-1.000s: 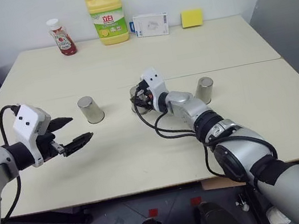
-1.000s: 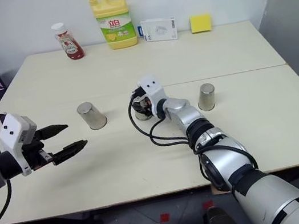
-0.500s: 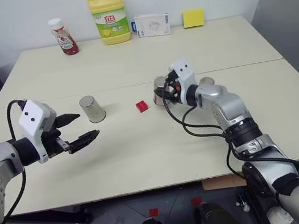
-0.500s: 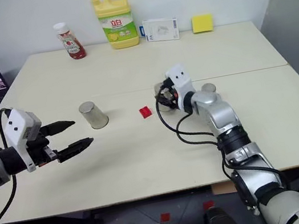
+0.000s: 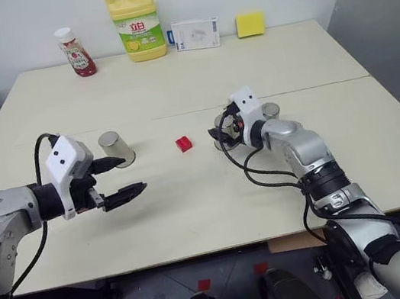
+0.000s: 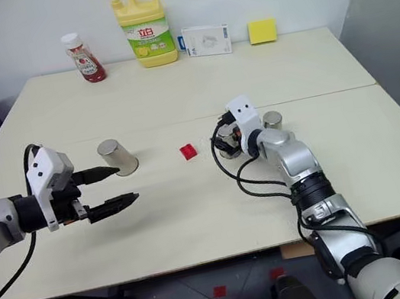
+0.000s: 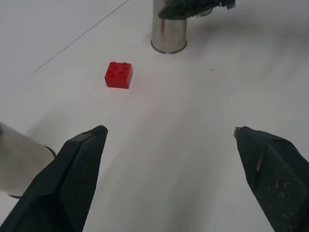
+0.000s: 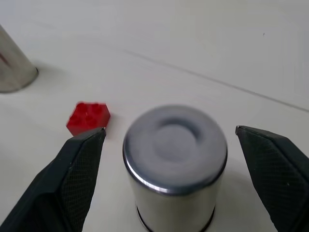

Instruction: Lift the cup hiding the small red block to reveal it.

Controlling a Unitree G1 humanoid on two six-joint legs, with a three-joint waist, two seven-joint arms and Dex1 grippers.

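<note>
The small red block [image 5: 182, 144] lies bare on the bench [image 5: 215, 193]. Just right of it stands 1 cup [image 8: 175, 166], upside down, just released between the right gripper's [image 8: 174, 159] spread fingers. Left gripper [image 5: 121, 179] hovers open.

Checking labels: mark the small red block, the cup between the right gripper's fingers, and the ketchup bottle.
small red block [image 5: 182, 144]: left eye view, top face.
cup [image 8: 175, 164]: right wrist view, upturned base and side wall.
ketchup bottle [image 6: 89, 63]: right eye view, label on body.
</note>
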